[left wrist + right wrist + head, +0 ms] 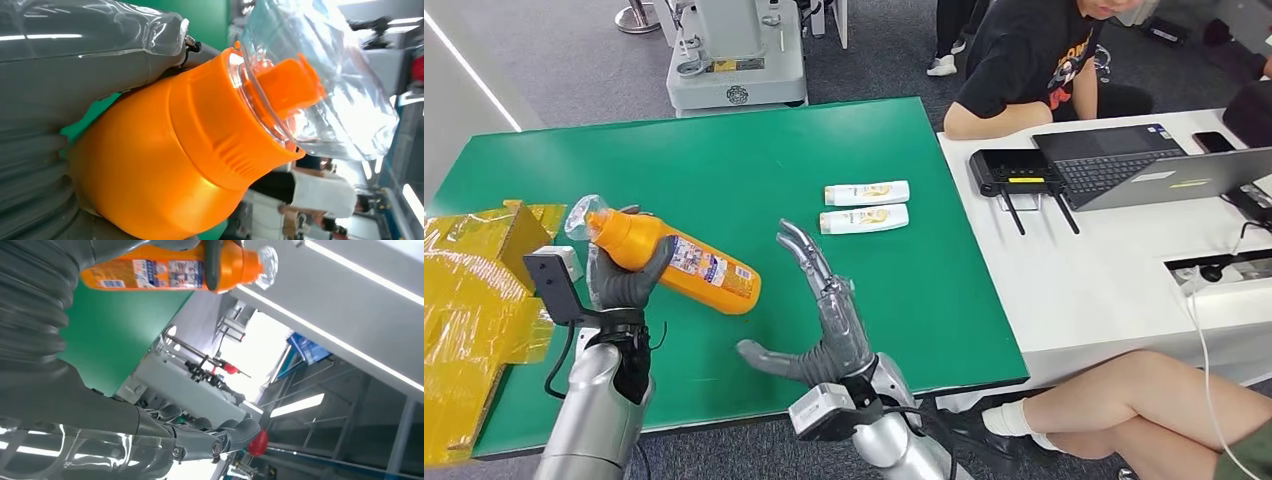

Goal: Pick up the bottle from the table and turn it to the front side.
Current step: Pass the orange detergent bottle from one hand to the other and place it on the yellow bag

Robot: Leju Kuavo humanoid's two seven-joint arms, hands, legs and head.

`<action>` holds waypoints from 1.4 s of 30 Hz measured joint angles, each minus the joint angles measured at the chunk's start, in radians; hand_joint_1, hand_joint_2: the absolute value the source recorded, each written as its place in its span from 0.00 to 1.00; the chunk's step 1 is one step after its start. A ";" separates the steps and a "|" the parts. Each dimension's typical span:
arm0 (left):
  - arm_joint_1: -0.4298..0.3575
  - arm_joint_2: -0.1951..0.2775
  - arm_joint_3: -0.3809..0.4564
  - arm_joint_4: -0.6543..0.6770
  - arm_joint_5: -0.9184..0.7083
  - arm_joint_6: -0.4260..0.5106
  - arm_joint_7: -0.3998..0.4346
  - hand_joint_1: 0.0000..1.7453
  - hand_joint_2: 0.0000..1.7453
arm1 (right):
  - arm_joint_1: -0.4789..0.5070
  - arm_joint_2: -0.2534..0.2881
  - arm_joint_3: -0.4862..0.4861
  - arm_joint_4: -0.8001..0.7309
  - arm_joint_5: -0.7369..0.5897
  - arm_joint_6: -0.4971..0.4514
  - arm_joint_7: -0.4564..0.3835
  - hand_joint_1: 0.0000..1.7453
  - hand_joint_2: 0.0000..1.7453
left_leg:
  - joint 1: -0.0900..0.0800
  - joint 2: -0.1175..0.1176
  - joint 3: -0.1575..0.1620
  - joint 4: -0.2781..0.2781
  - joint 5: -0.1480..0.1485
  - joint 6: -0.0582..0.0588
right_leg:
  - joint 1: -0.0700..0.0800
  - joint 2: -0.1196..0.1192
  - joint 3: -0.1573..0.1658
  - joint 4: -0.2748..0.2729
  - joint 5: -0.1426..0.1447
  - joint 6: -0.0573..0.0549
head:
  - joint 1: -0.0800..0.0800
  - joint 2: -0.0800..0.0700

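Note:
My left hand (624, 283) grips an orange bottle (679, 262) with a clear cap (582, 215), lifted off the green table (724, 170) and lying nearly sideways, cap to the left. Its printed label faces up. Close up in the left wrist view, the bottle's orange shoulder (165, 165) and clear cap (325, 85) sit against my grey thumb (75, 60). The right wrist view catches the bottle (160, 272) with a dark finger (212, 262) of my left hand across its neck. My right hand (819, 320) hovers open to the right of the bottle, fingers stretched, touching nothing.
Two white tubes (866, 205) lie side by side at the table's middle right. Yellow crumpled wrapping (474, 300) covers the left edge. A white desk (1114, 240) with a laptop (1164, 170) stands to the right, with a person (1034, 60) seated behind it and legs (1144, 405) below.

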 joint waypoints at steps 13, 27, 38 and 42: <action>-0.138 0.241 0.008 -0.130 -0.383 0.048 -0.054 1.00 1.00 | 0.007 -0.011 0.071 0.025 -0.095 0.022 -0.032 0.00 1.00 | 0.002 0.000 0.000 0.000 0.001 -0.002 | 0.002 0.000 0.000 0.000 0.000 0.000 | 0.000 0.000; -0.336 0.463 -0.206 -0.062 -1.071 0.140 0.173 1.00 1.00 | 0.020 -0.011 0.071 0.025 -0.095 0.036 -0.019 0.00 1.00 | 0.002 0.001 0.000 0.000 0.001 -0.002 | 0.002 0.001 -0.001 0.000 0.001 -0.001 | 0.000 0.000; -0.346 0.544 -0.351 -0.027 -1.261 0.173 0.231 1.00 1.00 | 0.041 -0.011 0.069 0.005 -0.080 0.056 -0.013 0.00 1.00 | 0.002 0.001 -0.001 0.000 0.001 -0.002 | 0.002 0.002 -0.001 0.000 0.000 -0.001 | 0.001 0.000; -0.318 0.563 -0.364 -0.020 -1.263 0.212 0.190 1.00 1.00 | 0.048 -0.011 0.069 -0.004 -0.080 0.059 -0.012 0.00 1.00 | 0.002 0.001 -0.001 0.000 0.000 -0.003 | 0.002 0.002 -0.001 0.000 0.000 -0.002 | 0.001 0.000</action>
